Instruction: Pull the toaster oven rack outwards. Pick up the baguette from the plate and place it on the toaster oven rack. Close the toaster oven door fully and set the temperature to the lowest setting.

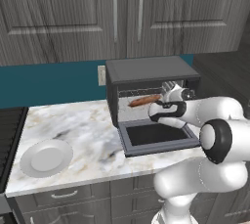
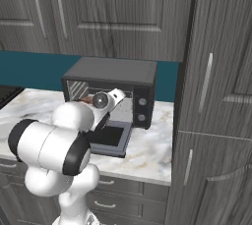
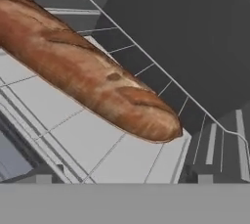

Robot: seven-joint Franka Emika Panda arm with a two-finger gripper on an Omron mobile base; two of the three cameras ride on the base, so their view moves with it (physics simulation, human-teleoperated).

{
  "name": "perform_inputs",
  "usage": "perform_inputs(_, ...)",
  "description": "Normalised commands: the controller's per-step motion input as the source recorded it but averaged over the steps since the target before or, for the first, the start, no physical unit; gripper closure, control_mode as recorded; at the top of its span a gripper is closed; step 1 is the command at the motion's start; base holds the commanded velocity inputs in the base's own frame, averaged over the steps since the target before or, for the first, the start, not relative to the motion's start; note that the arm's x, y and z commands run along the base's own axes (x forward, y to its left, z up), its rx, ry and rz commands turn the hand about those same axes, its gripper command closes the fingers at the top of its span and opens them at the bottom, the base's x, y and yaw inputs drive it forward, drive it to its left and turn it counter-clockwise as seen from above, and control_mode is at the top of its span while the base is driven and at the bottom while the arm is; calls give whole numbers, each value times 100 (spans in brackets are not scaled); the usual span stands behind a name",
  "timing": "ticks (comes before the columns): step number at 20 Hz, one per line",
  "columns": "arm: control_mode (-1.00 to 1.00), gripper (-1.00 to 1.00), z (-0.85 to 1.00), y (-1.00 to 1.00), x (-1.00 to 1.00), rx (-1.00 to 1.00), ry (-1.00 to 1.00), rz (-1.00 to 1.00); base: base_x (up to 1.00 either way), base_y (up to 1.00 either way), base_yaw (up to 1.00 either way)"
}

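Observation:
The dark grey toaster oven (image 1: 151, 71) stands on the counter with its door (image 1: 158, 137) dropped flat toward me. Inside, the golden-brown baguette (image 1: 144, 101) lies on the wire rack (image 1: 134, 94). In the hand view the baguette (image 3: 88, 71) runs diagonally across the rack (image 3: 161, 91), resting free. My gripper (image 1: 160, 104) hovers just off the baguette's right end, over the door. It is open, with its fingertips (image 3: 43, 179) spread wide and nothing between them. The white plate (image 1: 46, 158) sits bare at the counter's front left.
Two round knobs (image 2: 142, 102) sit down the oven's right front. A tall cabinet (image 2: 216, 101) rises right of the oven and wall cabinets (image 1: 122, 12) hang above. A dark stove edge (image 1: 10, 135) borders the marble counter (image 1: 83, 125) on the left.

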Motion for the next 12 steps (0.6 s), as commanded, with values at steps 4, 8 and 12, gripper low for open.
perform_inputs(4,-100,-100,-4,0,40,1,-9,-7,0,0,0)
perform_inputs(8,-100,-100,0,0,37,0,-1,-6,0,0,0)
perform_inputs(12,-100,-100,0,0,18,0,0,-2,0,0,0)
